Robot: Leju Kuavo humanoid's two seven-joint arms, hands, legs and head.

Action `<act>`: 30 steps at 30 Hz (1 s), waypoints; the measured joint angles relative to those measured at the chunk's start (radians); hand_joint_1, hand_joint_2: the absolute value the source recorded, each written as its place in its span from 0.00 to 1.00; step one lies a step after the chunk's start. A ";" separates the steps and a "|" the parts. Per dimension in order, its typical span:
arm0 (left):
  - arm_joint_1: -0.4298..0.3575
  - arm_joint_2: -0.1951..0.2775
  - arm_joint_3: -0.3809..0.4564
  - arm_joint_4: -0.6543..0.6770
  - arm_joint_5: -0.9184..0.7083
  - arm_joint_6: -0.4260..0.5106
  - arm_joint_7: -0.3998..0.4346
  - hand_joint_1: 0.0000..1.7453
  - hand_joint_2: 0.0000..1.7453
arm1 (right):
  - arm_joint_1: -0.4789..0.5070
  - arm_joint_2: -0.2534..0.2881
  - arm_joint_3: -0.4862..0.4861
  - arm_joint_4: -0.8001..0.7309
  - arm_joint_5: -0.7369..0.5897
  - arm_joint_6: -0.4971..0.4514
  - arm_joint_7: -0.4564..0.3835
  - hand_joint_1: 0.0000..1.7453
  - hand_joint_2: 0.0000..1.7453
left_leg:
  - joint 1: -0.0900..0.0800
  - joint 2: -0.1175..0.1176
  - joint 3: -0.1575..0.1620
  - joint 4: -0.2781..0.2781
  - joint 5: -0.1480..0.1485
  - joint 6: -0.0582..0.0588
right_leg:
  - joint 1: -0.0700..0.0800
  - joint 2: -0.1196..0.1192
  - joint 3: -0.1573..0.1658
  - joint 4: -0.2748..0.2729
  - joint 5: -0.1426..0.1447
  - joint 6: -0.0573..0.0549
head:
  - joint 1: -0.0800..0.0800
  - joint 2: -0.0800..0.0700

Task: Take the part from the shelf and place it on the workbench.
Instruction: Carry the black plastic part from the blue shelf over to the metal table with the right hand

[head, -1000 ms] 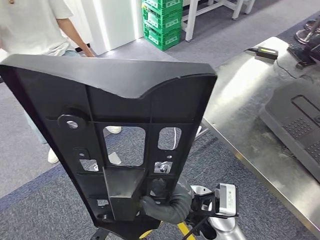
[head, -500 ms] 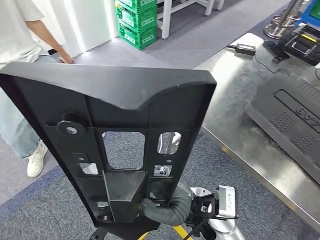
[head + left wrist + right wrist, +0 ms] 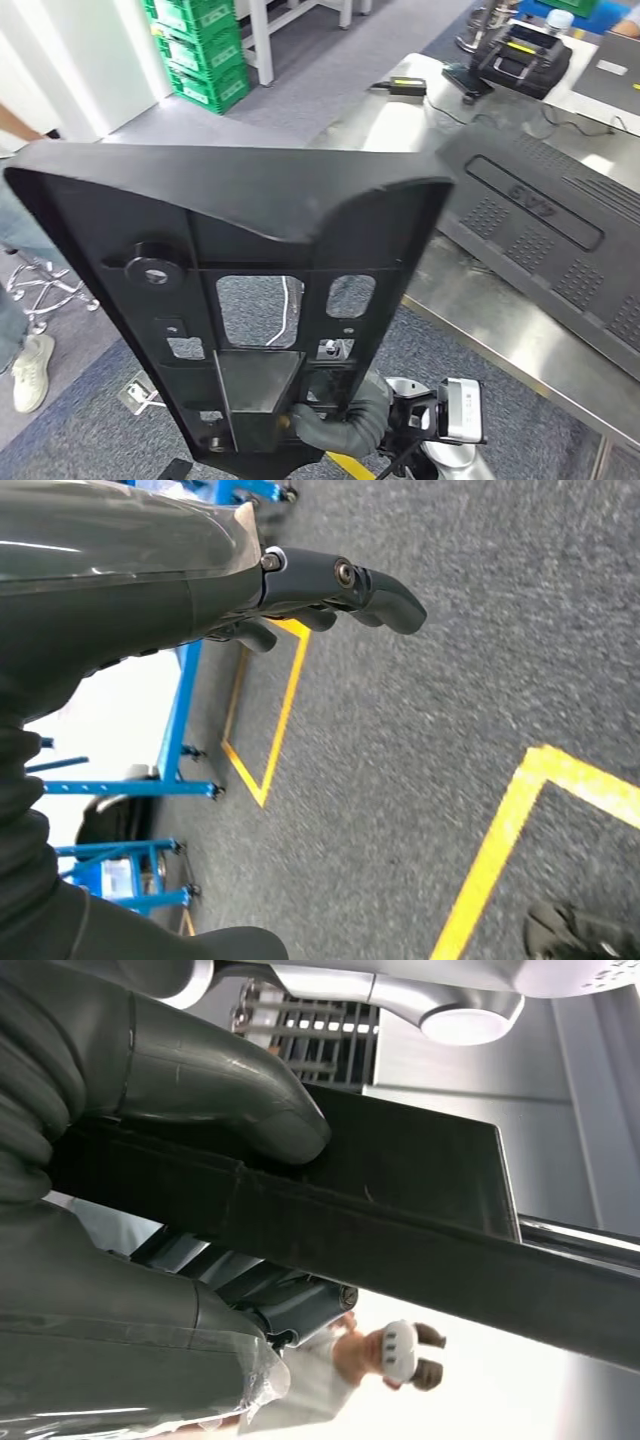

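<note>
My right hand [image 3: 343, 425] grips the lower edge of a large black ribbed plastic panel [image 3: 234, 260], held upright in front of my head camera, with the steel workbench [image 3: 498, 320] just beside it on my right. To set it down well, I should clear the black plastic part on the bench and lower the panel flat. My left hand [image 3: 332, 585] hangs empty, fingers loosely extended. The panel hides the bench's near corner.
</note>
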 joint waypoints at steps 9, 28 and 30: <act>0.000 0.016 0.009 0.000 -0.009 0.002 0.000 0.00 1.00 | 0.006 -0.014 0.001 -0.013 -0.007 0.003 -0.001 1.00 1.00 | 0.006 -0.050 0.074 -0.240 0.149 0.015 | -0.004 0.078 -0.003 0.030 -0.028 0.028 | 0.001 0.000; -0.008 0.022 0.036 0.000 -0.009 0.019 0.017 0.00 1.00 | 0.020 -0.043 0.002 -0.031 -0.011 0.019 -0.027 1.00 1.00 | 0.005 0.014 0.080 -0.126 0.028 -0.008 | -0.003 -0.037 -0.011 -0.002 0.008 0.006 | 0.001 0.000; -0.004 0.023 0.037 0.000 -0.010 0.019 0.018 0.00 1.00 | 0.022 -0.043 0.002 -0.031 -0.011 0.019 -0.027 1.00 1.00 | 0.004 0.000 0.009 -0.004 -0.009 -0.010 | -0.001 -0.011 -0.007 -0.001 0.004 0.001 | -0.001 0.000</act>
